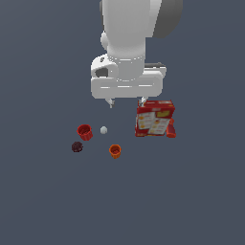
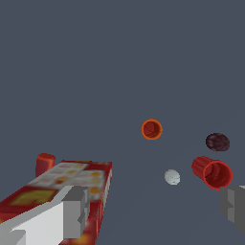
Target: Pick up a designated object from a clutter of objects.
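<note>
The white claw [image 1: 126, 102], fingers spread wide and holding nothing, hangs beside the flat red printed box [image 1: 154, 118]; the red plastic squeeze bottle [image 1: 171, 129] lies half-hidden behind it.

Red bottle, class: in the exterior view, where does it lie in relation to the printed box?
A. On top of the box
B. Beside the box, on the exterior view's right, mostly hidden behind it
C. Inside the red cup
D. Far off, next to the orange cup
B: only a part of the red bottle shows, past the lower right edge of the printed box.
</note>
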Robot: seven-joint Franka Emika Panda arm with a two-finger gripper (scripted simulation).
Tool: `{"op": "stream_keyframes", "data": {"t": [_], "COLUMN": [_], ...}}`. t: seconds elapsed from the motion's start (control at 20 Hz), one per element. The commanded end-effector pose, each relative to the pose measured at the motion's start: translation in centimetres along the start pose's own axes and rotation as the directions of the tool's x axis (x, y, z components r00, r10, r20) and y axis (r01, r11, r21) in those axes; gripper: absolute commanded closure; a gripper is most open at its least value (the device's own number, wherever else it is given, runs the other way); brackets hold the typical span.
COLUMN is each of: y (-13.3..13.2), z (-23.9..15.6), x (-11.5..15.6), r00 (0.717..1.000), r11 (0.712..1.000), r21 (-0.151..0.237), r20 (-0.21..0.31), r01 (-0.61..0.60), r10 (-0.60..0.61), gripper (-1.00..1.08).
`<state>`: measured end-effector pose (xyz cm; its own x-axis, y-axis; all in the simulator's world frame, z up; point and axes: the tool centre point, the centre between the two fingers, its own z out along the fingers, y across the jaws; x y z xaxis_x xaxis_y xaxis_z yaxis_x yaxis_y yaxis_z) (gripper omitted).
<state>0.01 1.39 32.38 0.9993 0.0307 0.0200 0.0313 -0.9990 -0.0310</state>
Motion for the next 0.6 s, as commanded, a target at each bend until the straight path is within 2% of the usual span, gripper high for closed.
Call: {"op": "stream_keyframes", "data": {"t": [0.0,0.3,0.55], "y": [0.0,-0.3,-1.2], "z": [0.0,0.5,1.8], "x": [0.0,0.2,0.7], "r00": [1.000,1.000,0.997], "r11": [1.000,1.000,1.000], "r21": [0.000,0.004,0.013], "r20": [0.000,0.022,0.073], "r01": [0.000,0.000,0.001], "r10": [0.000,0.000,-0.002], "gripper": [-1.00,-1.00,-1.00]}}
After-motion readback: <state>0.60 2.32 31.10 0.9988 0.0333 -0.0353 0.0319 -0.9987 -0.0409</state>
